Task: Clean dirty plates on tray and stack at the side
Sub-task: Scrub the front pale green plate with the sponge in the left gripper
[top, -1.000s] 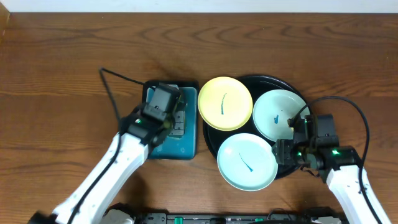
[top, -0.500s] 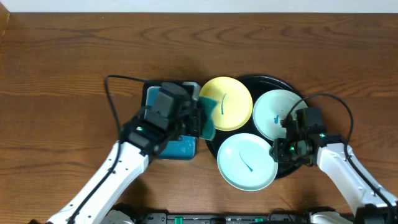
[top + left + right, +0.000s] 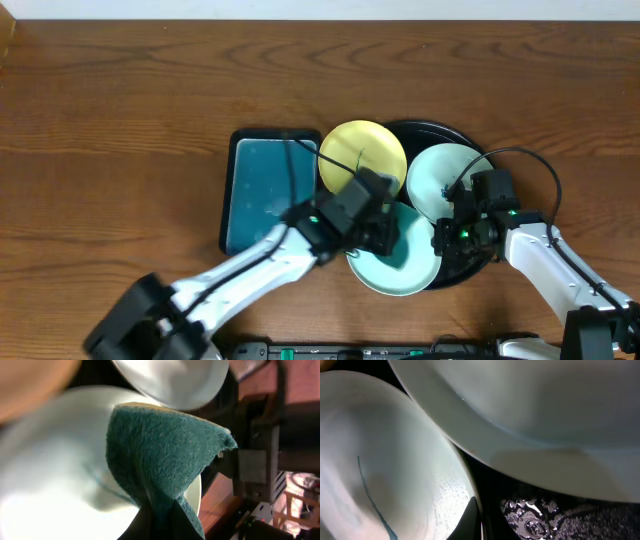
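Pinching fibrous teal sponge point(image 3: 165, 455), left hand point(image 3: 388, 232), smooth round plate point(image 3: 395, 278)

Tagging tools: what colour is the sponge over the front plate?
Dark teal sponge, fuzzy texture, with a pale edge; clearest in the left wrist view.

near plate point(image 3: 415, 278): partly under the left gripper point(image 3: 392, 238) and the sponge point(image 3: 403, 250);
tray point(image 3: 432, 127): mostly covered by plates;
yellow plate point(image 3: 30, 380): just a blur in the left wrist view, cut off at the corner;
right gripper point(image 3: 476, 519): only dark tips show, cut off at the bottom edge
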`<state>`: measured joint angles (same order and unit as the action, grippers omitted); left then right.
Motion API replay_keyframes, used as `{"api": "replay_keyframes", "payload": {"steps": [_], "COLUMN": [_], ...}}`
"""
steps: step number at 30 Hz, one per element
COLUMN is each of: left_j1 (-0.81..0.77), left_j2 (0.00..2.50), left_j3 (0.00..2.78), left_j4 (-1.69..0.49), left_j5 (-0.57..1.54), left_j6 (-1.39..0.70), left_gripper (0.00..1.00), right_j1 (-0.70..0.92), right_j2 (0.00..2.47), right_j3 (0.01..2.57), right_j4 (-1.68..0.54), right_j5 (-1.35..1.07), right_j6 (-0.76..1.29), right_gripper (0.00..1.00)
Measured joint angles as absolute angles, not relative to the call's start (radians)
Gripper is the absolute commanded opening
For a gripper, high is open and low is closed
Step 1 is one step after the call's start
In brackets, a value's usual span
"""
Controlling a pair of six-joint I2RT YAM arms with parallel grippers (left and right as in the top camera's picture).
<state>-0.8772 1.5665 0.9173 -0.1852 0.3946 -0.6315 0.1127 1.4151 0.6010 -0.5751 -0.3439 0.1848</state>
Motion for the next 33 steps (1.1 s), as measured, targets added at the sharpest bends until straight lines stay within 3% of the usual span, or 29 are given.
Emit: {"api": "replay_keyframes", "payload": {"steps": [11,21,33], "left_j1": [-0.970,-0.965,-0.923], "left_j2": [1.720,1.723,1.703], "left_j3": [0.919,0.966,0.970], "left_j4": [-0.126,-0.264,-0.335], "left_j5": [0.382,0.155,0.072], "left_j6": [-0.762,-0.844,-0.964], "left_gripper": [0.07,0.08,0.07], "right_j1": [0.113,0.113,0.113], "right_j2": [1.417,1.420,1.420], "right_j3": [0.601,0.601,0.601], "right_j4": [-0.562,-0.567,-0.566], "right_j5": [-0.342,-0.360,-0.366], "right_j6": [0.185,0.186,0.187], "right_gripper": [0.01,0.01,0.01]}}
